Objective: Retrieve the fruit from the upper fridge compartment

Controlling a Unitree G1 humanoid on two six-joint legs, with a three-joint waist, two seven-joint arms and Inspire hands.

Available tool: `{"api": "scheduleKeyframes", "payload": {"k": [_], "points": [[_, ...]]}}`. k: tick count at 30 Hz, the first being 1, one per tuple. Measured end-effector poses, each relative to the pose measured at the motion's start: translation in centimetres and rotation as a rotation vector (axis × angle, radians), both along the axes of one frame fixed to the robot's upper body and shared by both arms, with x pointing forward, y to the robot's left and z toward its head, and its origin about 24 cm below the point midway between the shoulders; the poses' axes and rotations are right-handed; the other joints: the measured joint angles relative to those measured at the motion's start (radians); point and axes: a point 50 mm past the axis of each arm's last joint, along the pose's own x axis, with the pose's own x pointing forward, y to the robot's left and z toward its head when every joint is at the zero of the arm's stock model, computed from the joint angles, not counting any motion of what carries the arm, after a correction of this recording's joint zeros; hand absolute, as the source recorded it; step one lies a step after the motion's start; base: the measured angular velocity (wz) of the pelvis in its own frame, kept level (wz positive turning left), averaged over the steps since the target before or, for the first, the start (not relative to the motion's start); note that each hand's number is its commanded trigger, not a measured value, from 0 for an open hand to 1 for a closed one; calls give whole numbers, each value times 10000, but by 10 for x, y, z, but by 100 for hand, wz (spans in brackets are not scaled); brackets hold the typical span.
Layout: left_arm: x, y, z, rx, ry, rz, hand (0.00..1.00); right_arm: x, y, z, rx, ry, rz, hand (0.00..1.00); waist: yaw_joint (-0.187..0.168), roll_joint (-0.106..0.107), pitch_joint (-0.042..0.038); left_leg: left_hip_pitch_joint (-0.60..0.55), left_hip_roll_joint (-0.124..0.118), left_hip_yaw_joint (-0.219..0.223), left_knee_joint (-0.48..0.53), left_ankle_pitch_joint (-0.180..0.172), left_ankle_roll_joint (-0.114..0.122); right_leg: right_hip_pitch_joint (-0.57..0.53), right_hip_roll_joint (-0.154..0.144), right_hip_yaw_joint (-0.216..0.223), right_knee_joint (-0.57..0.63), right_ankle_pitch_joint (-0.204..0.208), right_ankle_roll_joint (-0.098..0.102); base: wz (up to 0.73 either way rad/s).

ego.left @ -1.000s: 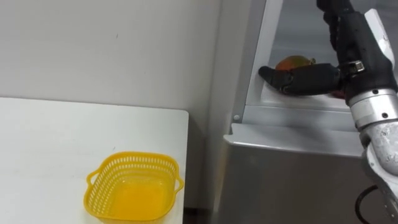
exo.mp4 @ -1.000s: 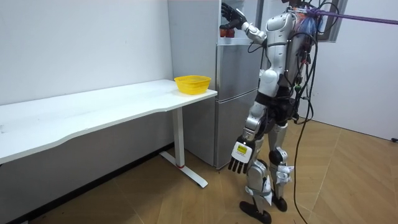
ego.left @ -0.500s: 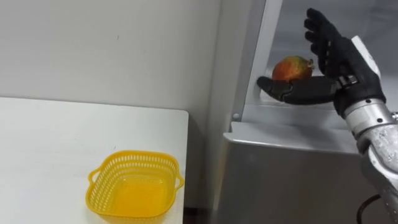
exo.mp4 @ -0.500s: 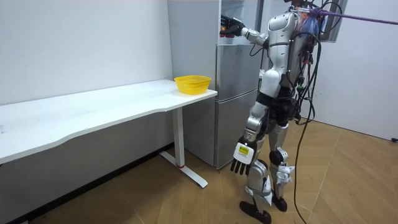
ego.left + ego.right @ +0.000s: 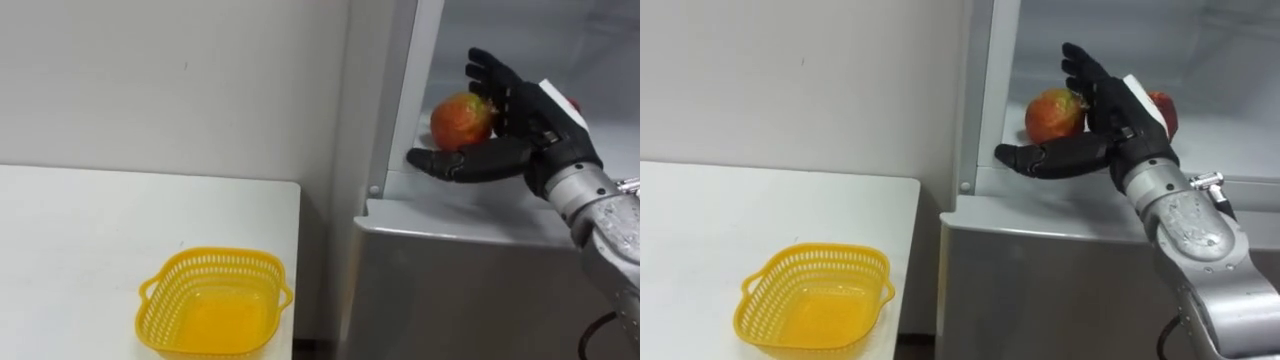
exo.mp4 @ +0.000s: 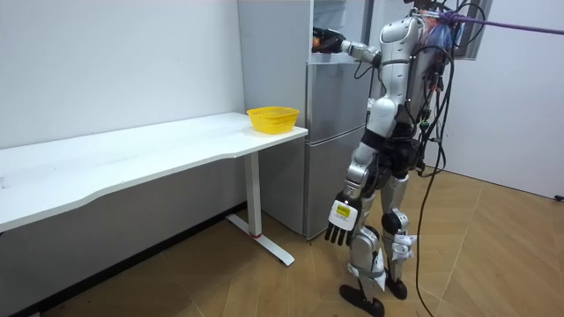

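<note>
A red and orange fruit [image 5: 462, 119] lies on the shelf of the open upper fridge [image 5: 470, 215], near its left wall. My right hand [image 5: 520, 135] reaches in beside it and is open. The straight fingers stand just behind and to the right of the fruit, and the thumb stretches out low in front of it. In the room view I stand upright before the fridge [image 6: 330, 132] with the right hand [image 6: 328, 41] raised into it, while the left hand [image 6: 339, 224] hangs open by my thigh.
A second red fruit [image 5: 1162, 108] lies further right on the same shelf, behind my wrist. A yellow mesh basket [image 5: 213, 305] stands at the near right corner of the white table [image 5: 80, 220], left of the fridge. The lower fridge door [image 5: 480, 290] is closed.
My right hand has dropped from a raised, spread pose and moved in, so that its fingers now stand close behind the fruit. The left hand hangs as before.
</note>
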Motion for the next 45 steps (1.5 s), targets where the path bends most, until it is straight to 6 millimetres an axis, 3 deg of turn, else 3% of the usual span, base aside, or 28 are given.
{"api": "scheduleKeyframes", "payload": {"k": [4,5,6,7,8,9,24,45], "points": [[0,0,0,8,70,19,0,0,-1,0,-177,127,165,0,1,-8,-2,0,11,4,-2,0,0,-3,4,0,2,0,0,0],[0,1,0,12,69,18,0,0,-1,0,-197,134,195,18,0,-14,0,0,14,6,-2,0,0,-3,3,-1,2,0,0,0],[0,1,0,10,71,26,0,0,-1,1,-249,149,245,26,-5,-17,1,2,15,9,0,0,0,-1,-7,-9,2,0,0,0],[0,1,0,12,69,27,0,-1,-2,1,-301,168,292,63,-5,-24,5,3,15,14,1,0,0,0,-13,-10,2,0,0,0],[0,1,0,15,67,26,0,-1,-2,1,-332,175,307,74,-4,-29,9,3,15,15,2,0,0,0,-14,-11,1,0,0,0],[0,1,0,24,61,25,0,-1,-3,1,-361,185,333,100,-4,-39,15,3,15,16,2,0,0,-1,-13,-11,1,0,0,0],[7,3,1,82,-64,-74,0,-2,-2,12,-893,-212,131,100,160,-120,64,-19,7,15,-6,-2,-2,-41,6,-4,-8,0,0,0],[8,-1,0,158,24,-194,0,-3,2,16,-999,-285,73,100,174,9,51,34,6,14,-54,0,-5,-13,7,0,-26,0,1,0]]}}
